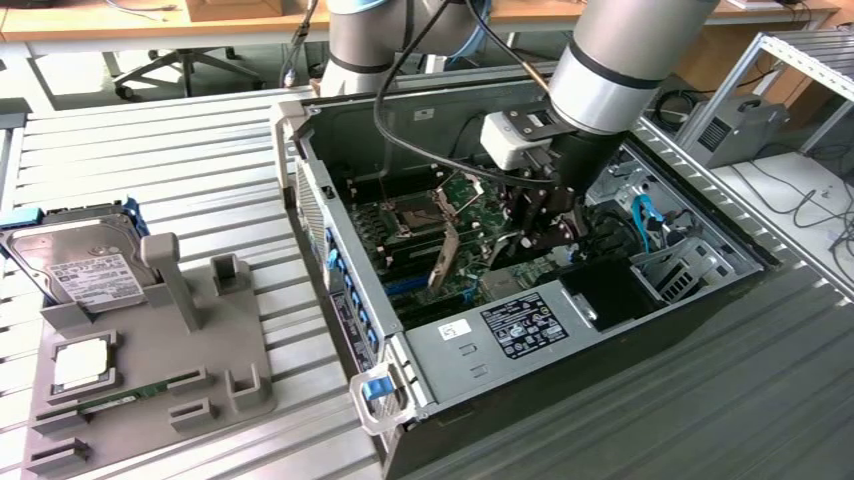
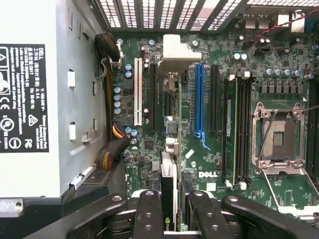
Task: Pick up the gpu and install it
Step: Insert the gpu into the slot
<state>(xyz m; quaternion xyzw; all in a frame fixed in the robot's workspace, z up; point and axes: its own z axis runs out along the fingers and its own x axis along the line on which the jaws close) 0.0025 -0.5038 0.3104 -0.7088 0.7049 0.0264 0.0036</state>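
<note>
Gripper clamped on the gpu edge-on above the motherboard — card's faces hidden.

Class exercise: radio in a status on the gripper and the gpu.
Gripper shut on gpu. Card upright inside case, over motherboard. Nothing blocking seen.

The black two-fingered gripper clamps the slim green-edged gpu card edge-on above the green motherboard. A long blue expansion slot lies just beside the card, at one o'clock from it.
</note>
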